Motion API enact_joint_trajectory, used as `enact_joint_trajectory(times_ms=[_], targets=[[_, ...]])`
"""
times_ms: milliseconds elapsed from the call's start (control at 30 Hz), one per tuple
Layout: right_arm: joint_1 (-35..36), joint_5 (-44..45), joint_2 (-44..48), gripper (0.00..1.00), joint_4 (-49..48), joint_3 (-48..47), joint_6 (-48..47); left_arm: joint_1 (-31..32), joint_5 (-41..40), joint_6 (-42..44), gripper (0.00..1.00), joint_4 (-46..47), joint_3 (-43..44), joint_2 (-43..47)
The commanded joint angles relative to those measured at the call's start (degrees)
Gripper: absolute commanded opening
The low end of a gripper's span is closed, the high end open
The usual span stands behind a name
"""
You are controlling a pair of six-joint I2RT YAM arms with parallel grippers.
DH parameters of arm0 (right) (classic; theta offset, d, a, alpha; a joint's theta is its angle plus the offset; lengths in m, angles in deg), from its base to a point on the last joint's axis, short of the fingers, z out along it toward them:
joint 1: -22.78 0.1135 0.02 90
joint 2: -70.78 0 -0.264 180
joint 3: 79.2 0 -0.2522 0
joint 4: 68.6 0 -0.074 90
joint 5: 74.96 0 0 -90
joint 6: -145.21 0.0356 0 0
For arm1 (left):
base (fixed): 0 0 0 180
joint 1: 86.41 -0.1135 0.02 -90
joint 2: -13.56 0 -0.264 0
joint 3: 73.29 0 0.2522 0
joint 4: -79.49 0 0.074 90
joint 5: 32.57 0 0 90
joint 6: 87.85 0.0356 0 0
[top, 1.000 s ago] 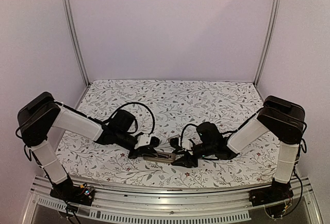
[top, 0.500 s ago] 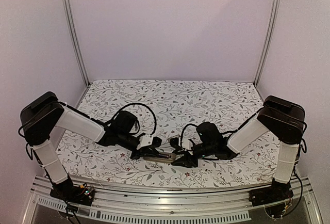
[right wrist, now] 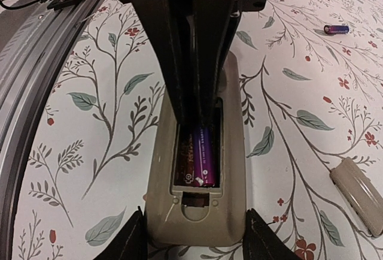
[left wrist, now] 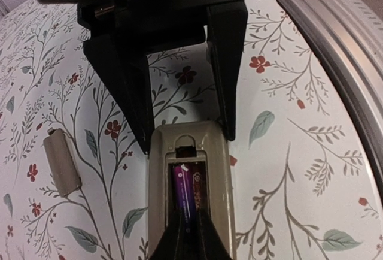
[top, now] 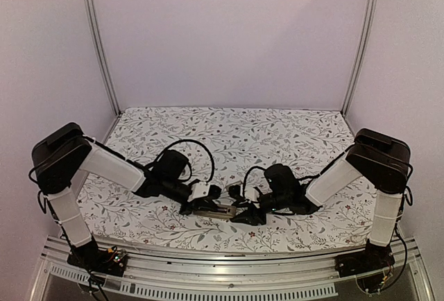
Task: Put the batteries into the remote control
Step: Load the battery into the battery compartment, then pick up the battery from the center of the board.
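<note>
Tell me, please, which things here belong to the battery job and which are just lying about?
Part of the job:
- remote control, back up
- seated battery, in its recess
- loose battery, out on the cloth
- flat cover piece, apart from the remote

Lying about:
- floral cloth

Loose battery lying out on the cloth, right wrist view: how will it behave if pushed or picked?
The loose battery is a small round cylinder lying on its side, so a sideways push will probably roll it; the cloth may slow that somewhat. Its smooth-looking purple wrap hints it could slip in a pinch. It looks rigid.
</note>
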Motion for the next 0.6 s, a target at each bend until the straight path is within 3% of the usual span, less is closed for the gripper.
enact_joint_trajectory(times_ms=[0,133,300,467,567], targets=[[-0.2,2.1,-0.8,0.32,0.7,-0.7,0.4,0.6,-1.0,-1.4,0.09,-2.7,-0.2,3.1],[-0.4,2.6,-0.6,0.34,0.7,-0.6,0.6,0.6,0.3,-4.1,0.14,-5.1,2.0,5.7],[-0.5,3.1,0.6,0.44,1.1,-0.8,0.6,-0.4,1.3,-6.1,0.27,-9.5,4.2,8.4],[-0.6,2.9,1.8,0.7,1.8,-1.6,0.5,-5.5,-3.1,-15.0,0.52,-13.2,9.1,8.4],[-0.9,2.7,2.5,0.89,2.8,-2.3,0.5,-8.5,-4.8,-16.8,0.66,-21.0,12.3,8.9]])
